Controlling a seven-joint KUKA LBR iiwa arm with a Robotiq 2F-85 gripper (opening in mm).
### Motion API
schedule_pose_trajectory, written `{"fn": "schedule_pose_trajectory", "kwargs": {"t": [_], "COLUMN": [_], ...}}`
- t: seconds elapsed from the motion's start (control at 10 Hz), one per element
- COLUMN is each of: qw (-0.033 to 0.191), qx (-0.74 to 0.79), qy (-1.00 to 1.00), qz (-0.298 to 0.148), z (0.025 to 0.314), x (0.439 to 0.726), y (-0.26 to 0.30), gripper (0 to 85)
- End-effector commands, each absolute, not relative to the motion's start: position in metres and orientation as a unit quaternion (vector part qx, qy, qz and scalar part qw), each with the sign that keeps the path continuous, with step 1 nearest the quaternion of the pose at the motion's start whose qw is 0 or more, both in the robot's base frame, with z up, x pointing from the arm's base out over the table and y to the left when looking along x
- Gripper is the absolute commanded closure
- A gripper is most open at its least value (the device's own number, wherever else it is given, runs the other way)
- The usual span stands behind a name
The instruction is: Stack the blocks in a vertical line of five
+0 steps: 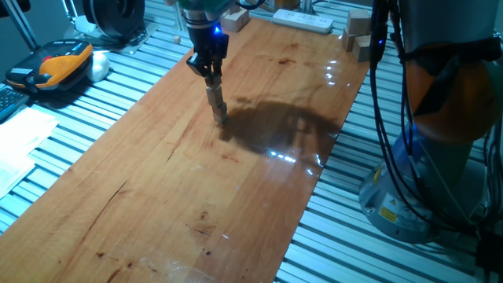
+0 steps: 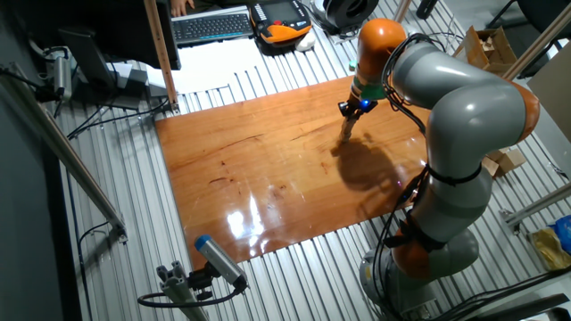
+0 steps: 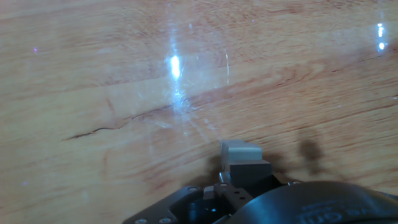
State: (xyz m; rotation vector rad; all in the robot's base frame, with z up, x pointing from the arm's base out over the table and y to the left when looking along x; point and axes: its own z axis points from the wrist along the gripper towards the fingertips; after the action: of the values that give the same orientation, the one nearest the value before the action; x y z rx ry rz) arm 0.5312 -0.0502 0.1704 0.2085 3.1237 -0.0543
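My gripper (image 1: 221,116) hangs over the far middle of the wooden board (image 1: 157,196), its dark fingers pointing down and closed on a slim pale column that reaches the board's surface. In the other fixed view the gripper (image 2: 344,138) stands near the board's far right side. The blocks look stacked together as one narrow column. The hand view shows only greyish blocks at the black fingers low in the frame over bare wood.
Larger pale wooden blocks (image 1: 357,33) and a white power strip (image 1: 302,20) lie by the board's far end. An orange-and-black device (image 1: 61,63) sits on the slatted table at the left. The arm's base (image 1: 416,189) stands off the board's right edge.
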Motion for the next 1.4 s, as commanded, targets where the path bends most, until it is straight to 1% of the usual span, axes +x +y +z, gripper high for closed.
{"fn": "schedule_pose_trajectory", "kwargs": {"t": [0.0, 0.6, 1.3], "qw": [0.005, 0.007, 0.007], "qx": [0.07, 0.102, 0.089], "qy": [0.997, 0.995, 0.996], "qz": [-0.016, -0.01, -0.018], "z": [0.171, 0.1679, 0.1658], "x": [0.5311, 0.5357, 0.537], "y": [-0.0506, -0.0523, -0.0532], "gripper": [85.0, 85.0, 85.0]}}
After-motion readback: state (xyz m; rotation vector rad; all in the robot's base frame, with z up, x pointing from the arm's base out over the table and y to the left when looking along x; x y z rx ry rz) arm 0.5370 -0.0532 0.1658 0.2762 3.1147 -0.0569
